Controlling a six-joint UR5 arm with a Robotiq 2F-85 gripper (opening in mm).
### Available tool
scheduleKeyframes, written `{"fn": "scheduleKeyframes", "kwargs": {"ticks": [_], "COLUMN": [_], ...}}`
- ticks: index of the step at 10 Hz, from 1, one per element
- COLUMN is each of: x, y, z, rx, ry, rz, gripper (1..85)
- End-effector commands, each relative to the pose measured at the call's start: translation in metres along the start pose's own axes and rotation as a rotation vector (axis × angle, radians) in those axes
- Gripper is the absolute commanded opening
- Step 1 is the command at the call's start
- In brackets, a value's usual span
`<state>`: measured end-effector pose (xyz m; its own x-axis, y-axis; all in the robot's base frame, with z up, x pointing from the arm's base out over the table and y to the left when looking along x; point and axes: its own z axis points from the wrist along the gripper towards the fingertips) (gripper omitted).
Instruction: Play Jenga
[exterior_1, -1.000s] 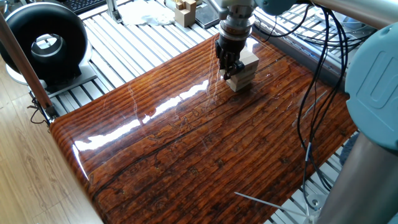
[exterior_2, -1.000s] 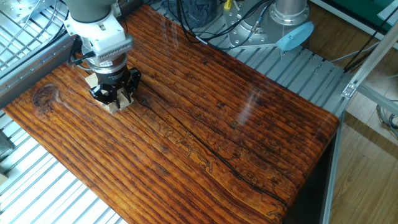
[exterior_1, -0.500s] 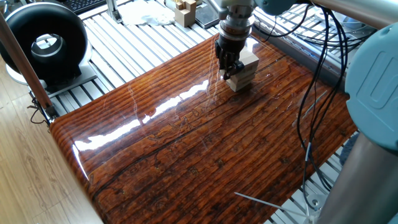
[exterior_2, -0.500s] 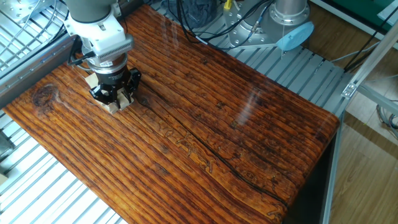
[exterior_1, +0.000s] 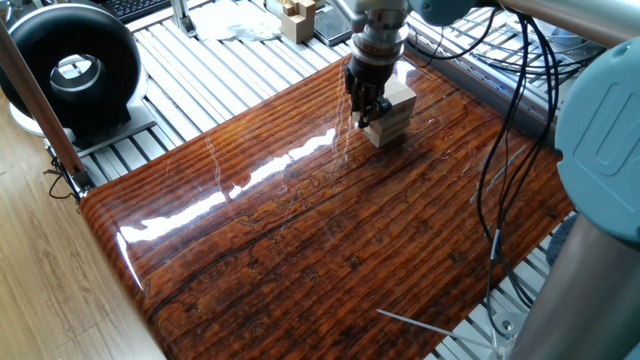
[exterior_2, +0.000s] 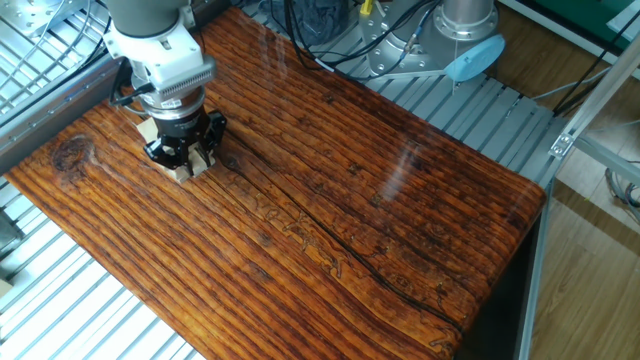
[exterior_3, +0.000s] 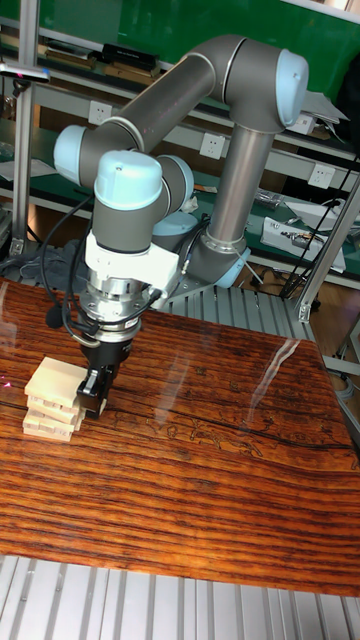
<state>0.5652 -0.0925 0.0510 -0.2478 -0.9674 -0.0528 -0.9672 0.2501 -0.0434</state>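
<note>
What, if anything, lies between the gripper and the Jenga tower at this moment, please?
Nothing: in the tall fixed view the gripper stands right against the Jenga tower, with no gap or object between them.

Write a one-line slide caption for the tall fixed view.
UR5 gripper lowered against the side of a small Jenga tower on a glossy wooden table.

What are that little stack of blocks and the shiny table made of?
The blocks look like pale, unpainted wood, matte with faint grain. The table looks like dark reddish-brown wood with a glossy coat: bold grain lines and bright glare. It could be a veneer or a print.
</note>
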Motion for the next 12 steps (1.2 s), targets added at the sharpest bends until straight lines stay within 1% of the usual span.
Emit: {"fn": "scheduleKeyframes", "kwargs": {"ticks": [1, 6, 12], "x": [-0.0041, -0.0084, -0.0124], "y": [-0.0013, -0.0019, -0.0033], "z": [-0.0013, -0.0026, -0.0009], "rx": [0.002, 0.001, 0.004], "ry": [-0.014, -0.016, -0.025], "rz": [0.008, 0.016, 0.015], "gripper": [32.7, 31.0, 31.0]}}
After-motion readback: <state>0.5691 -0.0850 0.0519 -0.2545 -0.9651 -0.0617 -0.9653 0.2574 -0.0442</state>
